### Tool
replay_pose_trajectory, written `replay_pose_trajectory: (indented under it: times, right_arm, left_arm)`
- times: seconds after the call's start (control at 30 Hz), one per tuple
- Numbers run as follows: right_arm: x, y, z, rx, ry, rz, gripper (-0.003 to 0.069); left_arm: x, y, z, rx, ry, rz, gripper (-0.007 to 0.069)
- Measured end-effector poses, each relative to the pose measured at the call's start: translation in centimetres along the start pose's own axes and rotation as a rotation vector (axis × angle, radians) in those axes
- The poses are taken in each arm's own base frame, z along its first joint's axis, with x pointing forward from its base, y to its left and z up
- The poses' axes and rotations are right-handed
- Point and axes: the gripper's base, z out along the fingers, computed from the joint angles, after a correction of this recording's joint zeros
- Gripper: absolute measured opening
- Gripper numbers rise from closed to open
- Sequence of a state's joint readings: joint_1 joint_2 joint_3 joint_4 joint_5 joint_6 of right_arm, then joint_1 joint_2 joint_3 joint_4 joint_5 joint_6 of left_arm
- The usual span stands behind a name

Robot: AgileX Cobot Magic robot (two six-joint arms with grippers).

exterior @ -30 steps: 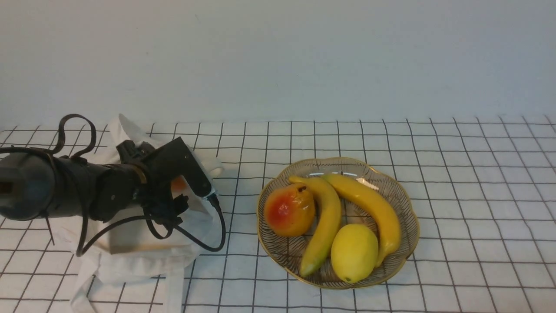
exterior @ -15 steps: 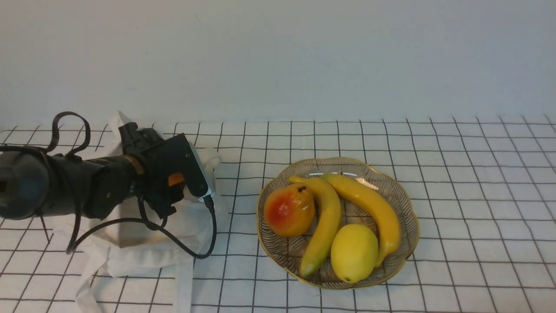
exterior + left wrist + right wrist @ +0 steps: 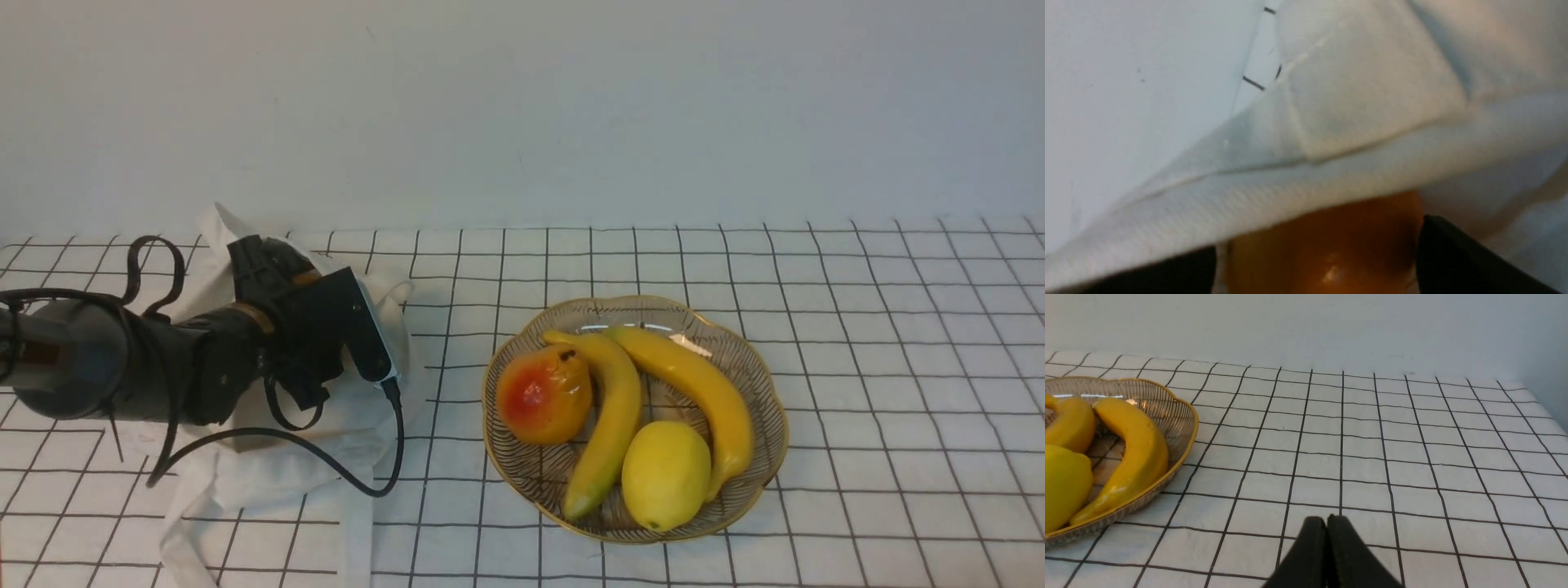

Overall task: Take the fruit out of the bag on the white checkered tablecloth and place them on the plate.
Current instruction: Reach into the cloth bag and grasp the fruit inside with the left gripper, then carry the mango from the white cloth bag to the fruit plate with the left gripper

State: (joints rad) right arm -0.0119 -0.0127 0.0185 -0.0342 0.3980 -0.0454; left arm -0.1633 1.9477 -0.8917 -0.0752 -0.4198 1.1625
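Observation:
My left gripper [image 3: 1316, 249] is inside the off-white cloth bag [image 3: 269, 465], which lies at the left of the white checkered tablecloth [image 3: 898, 327]. Its black fingers [image 3: 1453, 261] are open around a glossy orange fruit [image 3: 1331, 232], half covered by a fold of the bag [image 3: 1355, 114]. In the front view only the left wrist [image 3: 310, 327] shows, and the fingers and fruit are hidden by it. The gold-rimmed glass plate [image 3: 637, 299] stands right of the bag. My right gripper [image 3: 1327, 522] is shut and empty above bare cloth, right of the plate [image 3: 1193, 424].
The plate holds two bananas [image 3: 608, 408], a yellow-red pear-like fruit [image 3: 543, 394] and a lemon [image 3: 665, 474]. A black cable [image 3: 384, 482] loops from the left wrist over the bag. A bag strap [image 3: 355, 539] trails to the front edge. A plain wall stands behind.
My left wrist has shifted a short way and risen a little, turning as it went. The bag's top edge has lifted and the bag has shifted with it.

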Motion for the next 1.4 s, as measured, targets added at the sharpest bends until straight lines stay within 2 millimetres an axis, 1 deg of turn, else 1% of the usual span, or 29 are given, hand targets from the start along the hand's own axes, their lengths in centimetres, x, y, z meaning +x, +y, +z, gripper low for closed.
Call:
replay_pose_trajectory:
  times: [0.13, 0.2, 0.3, 0.33, 0.37, 0.53, 0.63, 0.67, 0.73, 0.77, 0.8, 0.83, 0.87, 0.9, 0.97, 1.03, 1.13, 1.17, 1.2, 1.33, 1.37, 1.4]
  right_arm:
    - [0.0, 0.0, 0.0, 0.0, 0.0, 0.0, -0.0014]
    - [0.0, 0.0, 0.0, 0.0, 0.0, 0.0, -0.0014]
    - [0.0, 0.0, 0.0, 0.0, 0.0, 0.0, -0.0014]
    - [0.0, 0.0, 0.0, 0.0, 0.0, 0.0, -0.0014]
    - [0.0, 0.0, 0.0, 0.0, 0.0, 0.0, -0.0014]
    - [0.0, 0.0, 0.0, 0.0, 0.0, 0.0, -0.0014]
    - [0.0, 0.0, 0.0, 0.0, 0.0, 0.0, -0.0014]
    - [0.0, 0.0, 0.0, 0.0, 0.0, 0.0, -0.0014]
    - [0.0, 0.0, 0.0, 0.0, 0.0, 0.0, -0.0014]
    - [0.0, 0.0, 0.0, 0.0, 0.0, 0.0, -0.0014]
    - [0.0, 0.0, 0.0, 0.0, 0.0, 0.0, -0.0014]
    - [0.0, 0.0, 0.0, 0.0, 0.0, 0.0, -0.0014]
    - [0.0, 0.0, 0.0, 0.0, 0.0, 0.0, -0.0014]
    - [0.0, 0.0, 0.0, 0.0, 0.0, 0.0, -0.0014]
    - [0.0, 0.0, 0.0, 0.0, 0.0, 0.0, -0.0014]
    - [0.0, 0.0, 0.0, 0.0, 0.0, 0.0, -0.0014]
    - [0.0, 0.0, 0.0, 0.0, 0.0, 0.0, -0.0014]
    - [0.0, 0.0, 0.0, 0.0, 0.0, 0.0, -0.0014]
    - [0.0, 0.0, 0.0, 0.0, 0.0, 0.0, -0.0014]
    - [0.0, 0.0, 0.0, 0.0, 0.0, 0.0, -0.0014]
    - [0.0, 0.0, 0.0, 0.0, 0.0, 0.0, -0.0014]
    - [0.0, 0.0, 0.0, 0.0, 0.0, 0.0, -0.0014]
  left_arm:
    - [0.7, -0.8, 0.9, -0.003, 0.034, 0.017, 0.0601]
    - [0.9, -0.9, 1.1, -0.025, 0.037, 0.014, 0.0596]
    - [1.0, -0.9, 1.3, -0.045, 0.037, 0.013, 0.0568]
    - [1.0, -0.9, 1.5, -0.059, 0.035, 0.014, 0.0518]
    - [1.0, -1.0, 1.5, -0.061, 0.035, 0.014, 0.0498]
    - [0.9, -1.0, 1.6, -0.069, 0.034, 0.008, 0.0489]
    - [-0.1, -1.0, 1.1, -0.066, 0.045, -0.054, 0.0489]
    - [-0.7, -0.9, 0.7, -0.057, 0.053, -0.098, 0.0489]
    - [-1.1, -0.7, 0.2, -0.044, 0.057, -0.129, 0.0489]
    - [-1.5, -0.5, -0.3, -0.027, 0.057, -0.148, 0.0489]
    - [-2.1, -0.1, -1.4, 0.028, 0.071, -0.219, 0.0489]
    - [-2.1, 0.0, -1.6, 0.036, 0.07, -0.219, 0.0489]
    - [-2.5, 0.4, -3.0, 0.119, 0.083, -0.299, 0.0489]
    - [-2.6, 0.7, -3.6, 0.156, 0.083, -0.334, 0.0489]
    - [-2.8, 0.9, -4.3, 0.186, 0.083, -0.379, 0.0489]
    - [-3.1, 1.7, -6.0, 0.24, 0.071, -0.495, 0.0489]
    - [-3.5, 3.2, -8.6, 0.294, 0.025, -0.618, 0.0489]
    - [-3.4, 3.6, -8.9, 0.289, 0.021, -0.636, 0.0489]
    - [-3.3, 4.3, -10.2, 0.323, 0.004, -0.719, 0.0489]
    - [-2.2, 5.9, -13.3, 0.418, 0.016, -0.999, 0.0489]
    - [-2.1, 5.9, -13.5, 0.424, 0.02, -1.011, 0.0489]
    - [-1.8, 6.1, -14.9, 0.496, 0.05, -1.149, 0.0489]
